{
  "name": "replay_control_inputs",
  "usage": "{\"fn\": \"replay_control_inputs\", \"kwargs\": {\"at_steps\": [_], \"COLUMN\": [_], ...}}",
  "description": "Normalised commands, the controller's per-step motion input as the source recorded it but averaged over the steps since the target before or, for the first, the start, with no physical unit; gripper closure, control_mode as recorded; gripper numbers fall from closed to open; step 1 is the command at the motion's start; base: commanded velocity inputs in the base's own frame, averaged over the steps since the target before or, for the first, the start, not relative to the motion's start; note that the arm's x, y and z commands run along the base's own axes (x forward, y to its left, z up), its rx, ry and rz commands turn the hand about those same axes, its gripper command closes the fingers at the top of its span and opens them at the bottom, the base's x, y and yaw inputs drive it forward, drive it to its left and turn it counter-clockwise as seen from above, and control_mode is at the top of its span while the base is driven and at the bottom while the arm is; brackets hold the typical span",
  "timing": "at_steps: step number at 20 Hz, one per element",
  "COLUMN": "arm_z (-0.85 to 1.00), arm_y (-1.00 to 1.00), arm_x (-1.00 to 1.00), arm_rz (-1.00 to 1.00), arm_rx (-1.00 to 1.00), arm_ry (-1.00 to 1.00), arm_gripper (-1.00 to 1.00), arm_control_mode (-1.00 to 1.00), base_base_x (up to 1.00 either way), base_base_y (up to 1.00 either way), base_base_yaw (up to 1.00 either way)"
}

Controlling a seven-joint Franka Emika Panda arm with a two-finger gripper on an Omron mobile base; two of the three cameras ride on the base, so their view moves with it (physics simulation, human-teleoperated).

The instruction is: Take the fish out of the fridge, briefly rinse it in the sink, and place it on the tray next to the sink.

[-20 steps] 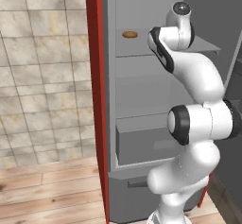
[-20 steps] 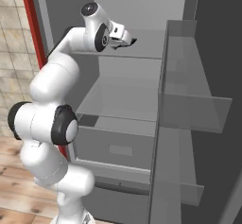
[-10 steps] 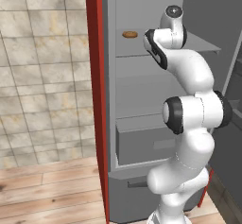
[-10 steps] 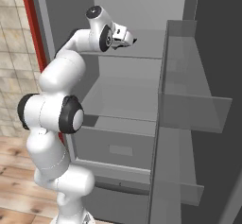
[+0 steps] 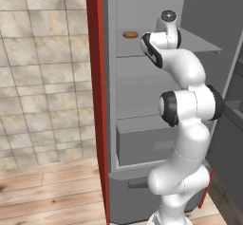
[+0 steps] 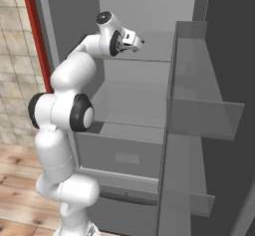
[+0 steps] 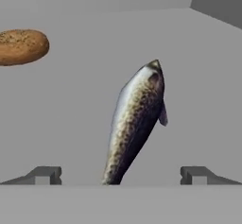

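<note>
Fish (image 7: 137, 124) lies on the upper shelf (image 5: 199, 41) of the fridge (image 5: 110, 100), and in the hand view we see it straight ahead, dark and speckled with a paler back, its body running from low between the fingertips up and a little to the right. Our gripper (image 7: 120, 175) has its fingers (image 7: 45, 175) spread as wide as they go, one to each side of the fish, clear of it and holding nothing. Far to the left on the same shelf sits an orange-brown bun (image 7: 21, 46), well apart from the fish; we also see it in the left base view (image 5: 130, 34), near the shelf's left end.

In the right base view our gripper (image 6: 138, 40) reaches in over that shelf, level with it. The red panel (image 5: 97, 100) edges the fridge on the left. Below the shelf we see a grey drawer (image 5: 142, 145), shut. To the right stands the open door (image 6: 189, 130) with its clear bins.
</note>
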Motion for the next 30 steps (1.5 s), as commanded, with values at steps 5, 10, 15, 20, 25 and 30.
{"fn": "replay_control_inputs", "kwargs": {"at_steps": [5, 10, 15, 20, 25, 30], "arm_z": [-0.18, -0.03, -0.35, -0.31, 0.00, 0.00], "arm_y": [0.00, 0.00, 0.00, -0.02, 0.00, 0.00], "arm_x": [0.43, 0.45, 0.19, 0.00, -0.10, -0.95], "arm_rz": [0.00, -0.02, -0.03, -0.01, 0.00, -0.04], "arm_rx": [0.00, 0.03, 0.00, 0.00, 0.00, 0.00], "arm_ry": [0.00, 0.00, 0.04, 0.00, 0.00, -0.10], "arm_gripper": [-1.00, -1.00, 1.00, 1.00, 1.00, 1.00], "arm_control_mode": [-1.00, -1.00, -1.00, -1.00, -1.00, -1.00], "base_base_x": [0.00, 0.00, 0.00, 0.00, 0.00, 0.00], "base_base_y": [0.00, 0.00, 0.00, 0.00, 0.00, 0.00], "base_base_yaw": [0.00, 0.00, 0.00, 0.00, 0.00, 0.00]}}
